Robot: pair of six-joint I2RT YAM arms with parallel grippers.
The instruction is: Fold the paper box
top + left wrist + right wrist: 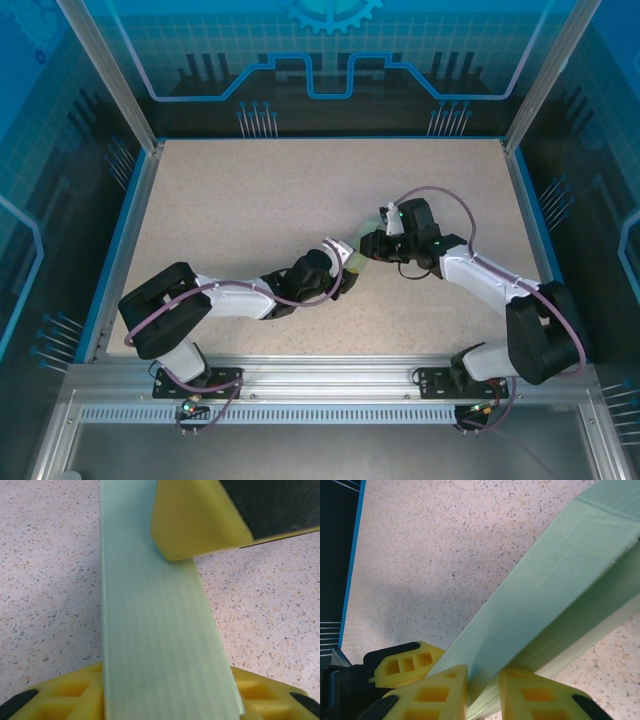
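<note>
The paper box [358,258] is a pale mint-green partly opened cardboard box held just above the middle of the table, between both arms. My left gripper [346,267] comes at it from the left. In the left wrist view the paper box [155,630] fills the gap between the yellow fingers [65,695] of my left gripper [167,702], which is shut on it across its width. One finger of the right gripper [195,520] rests on its far end. My right gripper [485,695] stands slightly open around an edge of the paper box [560,580].
The speckled beige table [250,200] has a blue rim [352,555] and aluminium frame posts [105,70] at its corners. One yellow finger of the left gripper [402,667] sits close beside my right fingers.
</note>
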